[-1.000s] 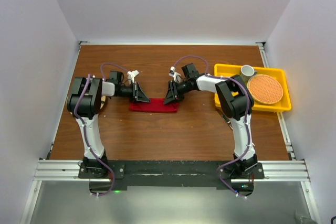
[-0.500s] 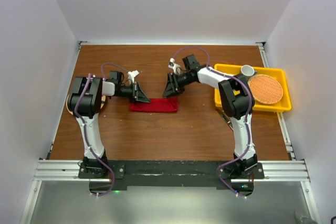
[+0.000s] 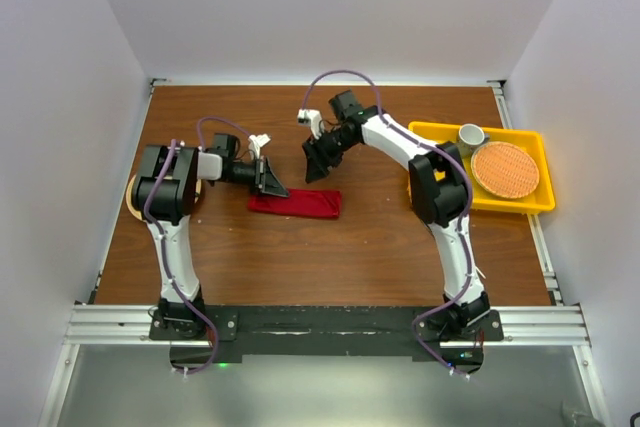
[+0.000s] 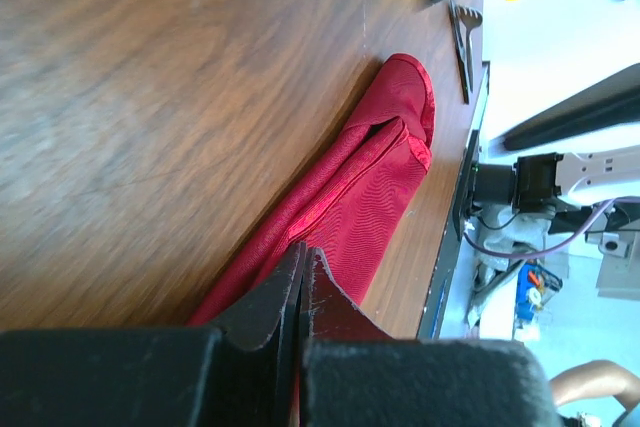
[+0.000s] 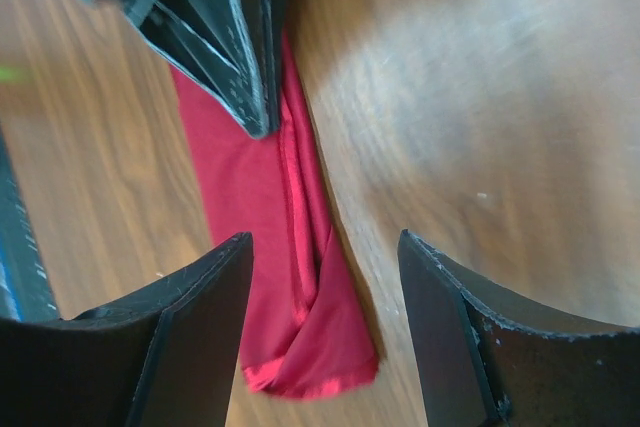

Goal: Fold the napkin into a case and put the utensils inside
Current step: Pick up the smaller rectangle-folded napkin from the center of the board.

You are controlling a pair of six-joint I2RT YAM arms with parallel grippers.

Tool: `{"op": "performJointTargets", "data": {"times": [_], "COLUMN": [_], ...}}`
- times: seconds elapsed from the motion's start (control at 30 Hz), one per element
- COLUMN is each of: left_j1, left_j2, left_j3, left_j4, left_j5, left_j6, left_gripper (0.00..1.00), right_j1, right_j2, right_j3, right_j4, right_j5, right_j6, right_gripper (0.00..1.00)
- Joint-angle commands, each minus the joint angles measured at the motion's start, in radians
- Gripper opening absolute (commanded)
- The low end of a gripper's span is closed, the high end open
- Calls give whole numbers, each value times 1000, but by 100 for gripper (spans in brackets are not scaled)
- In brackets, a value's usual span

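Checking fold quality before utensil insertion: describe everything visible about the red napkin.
The napkin is deep-red woven fabric, folded into a narrow strip with layered lengthwise folds and a slightly rumpled right end. It lies flat on the wooden table, mid-workspace. The left gripper is shut on its left end. The open right gripper hangs clear, not touching it.

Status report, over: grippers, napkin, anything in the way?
Left gripper shut on napkin end. Right gripper open, above napkin. Napkin folded narrow, flat on table. Utensils outside, near yellow tray.
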State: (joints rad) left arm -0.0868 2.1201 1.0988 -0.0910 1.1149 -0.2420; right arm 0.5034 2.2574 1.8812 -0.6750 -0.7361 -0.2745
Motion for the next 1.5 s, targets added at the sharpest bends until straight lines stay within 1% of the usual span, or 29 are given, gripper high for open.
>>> {"op": "performJointTargets", "data": {"times": [0.0, 0.2, 0.33, 0.4, 0.47, 0.7, 0.8, 0.9, 0.93, 1.03, 1.07, 1.2, 1.27, 1.3, 1.33, 1.37, 1.4, 1.47], "left_j1": [-27, -34, -36, -36, -36, -36, -36, -36, -34, -34, -34, -34, -30, -27, -18, -13, -7, 12], "left_j2": [77, 80, 83, 83, 81, 80, 81, 83, 83, 80, 78, 55, 19, -1, -24, -75, -101, -174], "left_j3": [-14, -14, -13, -11, -11, -16, -19, -20, -20, -22, -22, -24, -27, -31, -34, -33, -24, -13], "left_j4": [-81, -84, -81, -81, -79, -75, -70, -69, -69, -62, -59, -36, -4, 11, 54, 68, 76, 76], "left_j5": [-216, -219, -224, -224, -227, -228, -230, -231, -231, -234, -233, -208, -185, -161, -149, -139, -130, -119], "left_j6": [122, 121, 119, 118, 118, 113, 113, 112, 112, 104, 99, 83, 60, 44, 27, 6, 1, -16], "left_gripper": [0, 0, 0, 0, 0, 0, 0, 0, 0, 0, 0, 0, 9, 19, 25, 29, 35, 41], "right_j1": [24, 44, 47, 47, 49, 50, 49, 49, 49, 49, 49, 47, 47, 49, 49, 49, 49, 49], "right_j2": [48, 85, 103, 126, 146, 177, 198, 218, 220, 217, 217, 183, 133, 113, 94, 55, 32, -43], "right_j3": [32, 20, -4, 10, 18, 25, 38, 64, 70, 75, 79, 72, 36, 26, 15, -7, -22, -69], "right_j4": [-63, -92, -109, -161, -198, -239, -236, -233, -233, -225, -225, -233, -195, -180, -151, -135, -118, -49], "right_j5": [27, 33, 18, -6, -17, -39, -26, -14, -14, -9, -9, -3, 7, 24, 36, 47, 69, 125], "right_j6": [-120, -146, -163, -178, -180, -177, -152, -132, -129, -120, -118, -108, -95, -91, -89, -86, -86, -91], "right_gripper": [64, 59, 52, 50, 49, 45, 39, 30, 23, 11, 0, 0, 0, 0, 0, 0, 0, 0]}}
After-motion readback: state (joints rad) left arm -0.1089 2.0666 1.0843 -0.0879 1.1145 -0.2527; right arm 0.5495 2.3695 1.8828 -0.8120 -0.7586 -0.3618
